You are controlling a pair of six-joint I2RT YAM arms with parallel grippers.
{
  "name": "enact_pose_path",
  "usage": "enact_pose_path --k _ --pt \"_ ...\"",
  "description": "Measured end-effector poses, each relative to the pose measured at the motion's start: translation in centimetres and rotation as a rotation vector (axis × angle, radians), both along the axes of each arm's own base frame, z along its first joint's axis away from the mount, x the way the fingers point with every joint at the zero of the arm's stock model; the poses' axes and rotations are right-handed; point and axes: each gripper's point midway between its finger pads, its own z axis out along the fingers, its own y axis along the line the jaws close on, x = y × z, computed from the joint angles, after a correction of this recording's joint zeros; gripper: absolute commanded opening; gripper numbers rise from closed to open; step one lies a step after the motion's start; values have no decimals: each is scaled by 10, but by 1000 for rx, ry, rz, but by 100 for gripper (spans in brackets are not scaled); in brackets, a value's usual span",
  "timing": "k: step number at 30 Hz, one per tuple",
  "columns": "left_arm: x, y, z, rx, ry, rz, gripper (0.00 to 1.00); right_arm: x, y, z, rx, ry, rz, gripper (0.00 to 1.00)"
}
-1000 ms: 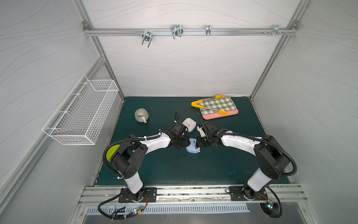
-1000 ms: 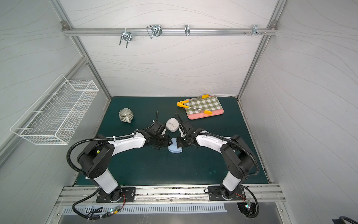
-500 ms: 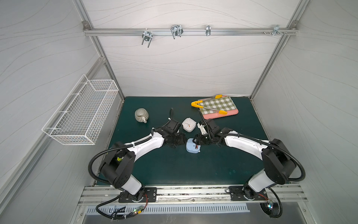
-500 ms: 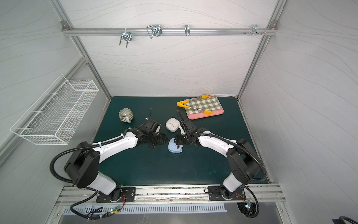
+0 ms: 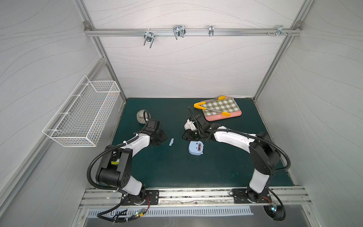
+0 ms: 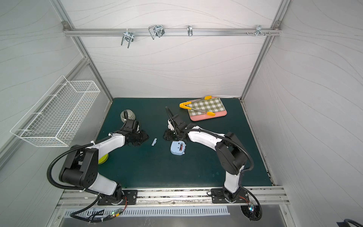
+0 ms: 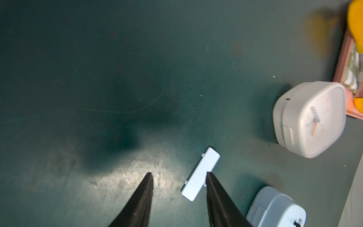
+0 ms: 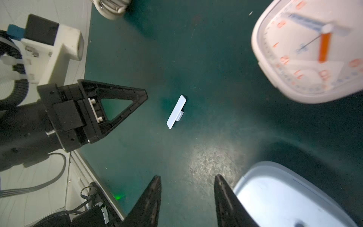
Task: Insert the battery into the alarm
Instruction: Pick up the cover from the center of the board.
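The pale blue alarm [image 5: 195,149] [image 6: 176,149] lies face down on the green mat, and a reddish battery [image 5: 200,146] [image 6: 182,146] shows in the open slot in its back. Its small blue cover [image 5: 171,142] [image 7: 201,174] [image 8: 176,112] lies loose on the mat to its left. My left gripper [image 5: 164,137] [image 7: 178,175] is open and empty, low over the mat just left of the cover. My right gripper [image 5: 186,136] [image 8: 187,176] is open and empty, just behind the alarm [image 8: 284,196].
A white clock [image 7: 310,118] [image 8: 314,49] stands just behind my right gripper, partly hidden by that arm in both top views. A ribbed cup [image 5: 143,117] sits back left. A pink tray [image 5: 224,118] with checked cloth and yellow tongs [image 5: 211,109] lies back right. A wire basket [image 5: 84,116] hangs on the left wall.
Both grippers have drawn back from the alarm, the left one leftward and the right one toward the back. The right gripper has opened. The cover now lies on the mat.
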Motion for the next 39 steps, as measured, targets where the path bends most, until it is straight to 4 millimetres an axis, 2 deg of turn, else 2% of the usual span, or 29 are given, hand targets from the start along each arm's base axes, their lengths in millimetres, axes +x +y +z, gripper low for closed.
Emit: enact_pose_path --k 5,9,17,27,32,35,39 --pt "-2 -10 -19 -35 45 -48 30 4 28 -28 19 98 0 35" --pt "0 -17 -18 -73 35 -71 25 9 42 -44 32 160 -15 32" --pt "0 -29 -23 -129 37 -97 17 12 54 -56 46 220 -31 29" --pt "3 -45 -24 -215 24 -117 14 14 64 -73 57 281 -41 26" --pt "2 -51 -25 -257 20 -123 13 14 64 -73 63 295 -43 15" --pt "2 -52 -25 -263 17 -121 13 14 64 -73 69 305 -47 15" --pt "1 -50 -23 -251 12 -120 22 13 63 -75 72 316 -58 22"
